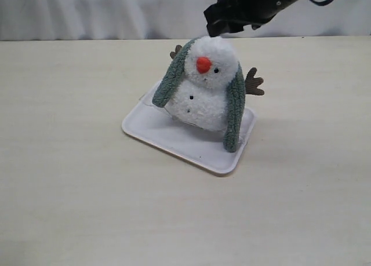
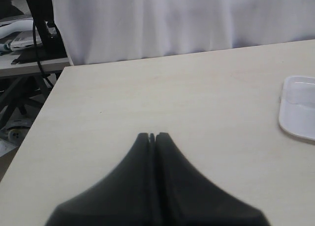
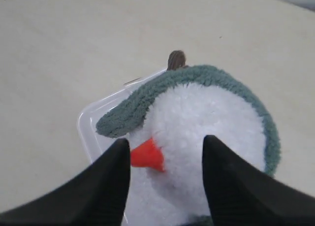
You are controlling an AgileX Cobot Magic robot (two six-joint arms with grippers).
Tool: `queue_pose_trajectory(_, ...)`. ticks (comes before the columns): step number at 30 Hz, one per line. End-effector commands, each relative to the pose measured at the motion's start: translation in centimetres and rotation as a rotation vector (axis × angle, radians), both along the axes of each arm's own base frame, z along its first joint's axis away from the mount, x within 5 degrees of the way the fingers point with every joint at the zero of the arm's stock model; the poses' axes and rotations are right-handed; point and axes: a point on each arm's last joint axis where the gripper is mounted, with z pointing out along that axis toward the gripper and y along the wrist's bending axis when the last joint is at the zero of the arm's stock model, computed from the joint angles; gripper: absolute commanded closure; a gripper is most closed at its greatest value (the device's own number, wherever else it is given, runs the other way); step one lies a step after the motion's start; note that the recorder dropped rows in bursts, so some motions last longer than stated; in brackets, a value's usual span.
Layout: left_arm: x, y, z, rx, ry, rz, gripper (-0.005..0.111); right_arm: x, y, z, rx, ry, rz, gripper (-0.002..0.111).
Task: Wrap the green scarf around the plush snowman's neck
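Table [image 1: 69, 208]: pale wood; bare in the foreground.
Left pincer [image 2: 152, 135]: jaws pressed together, holding nothing; it hangs over bare table, well apart from the tray.
Tray [image 1: 191, 147]: flat, white; the snowman sits on it.
Plush snowman [image 1: 203, 98]: upright on the tray, leaning a little; orange nose to the front; brown twig arm [image 1: 254, 82] sticking out at the side.
Green scarf [image 1: 235, 104]: draped behind the head; both ends hang down the front, one on each side, uncrossed; the longer end reaches the tray.
Neck [image 1: 200, 82]: bare in front.
Right pincer [image 3: 167, 141]: jaws apart, gripping nothing; poised just above the head.
Step in hand: scarf laid on, wrap not closed, as I judge it.
Next move: probably taking one hanging end and drawing it across under the nose; gently, since the toy looks easy to topple.
Backdrop [image 1: 116, 11]: white curtain.
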Motion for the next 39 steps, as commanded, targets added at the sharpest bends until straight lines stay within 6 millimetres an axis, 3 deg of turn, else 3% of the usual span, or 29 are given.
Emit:
queue_pose_trajectory(1,0.0,0.0,0.1,0.002,-0.012,0.003,0.107,0.7,0.4,-1.7,0.023,0.059,-0.006,0.070)
queue_pose_trajectory(7,0.0,0.0,0.1,0.002,-0.012,0.003,0.107,1.8,0.1,-1.4,0.001,-0.064,-0.027,0.104)
queue_pose_trajectory(10,0.0,0.0,0.1,0.002,-0.012,0.003,0.107,2.4,0.2,-1.9,-0.001,-0.096,-0.045,0.104)
queue_pose_trajectory(15,0.0,0.0,0.1,0.002,-0.012,0.003,0.107,3.3,0.5,-4.8,-0.031,-0.031,-0.032,0.104)
queue_pose_trajectory(20,0.0,0.0,0.1,0.002,-0.012,0.003,0.107,1.7,1.2,-6.5,-0.134,0.117,0.121,0.104)
queue_pose_trajectory(29,0.0,0.0,0.1,0.002,-0.012,0.003,0.107,-0.3,4.6,-7.0,-0.313,0.100,0.208,0.104)
queue_pose_trajectory(39,0.0,0.0,0.1,0.002,-0.012,0.003,0.107,-1.1,4.6,-7.2,-0.364,0.158,0.244,0.104)
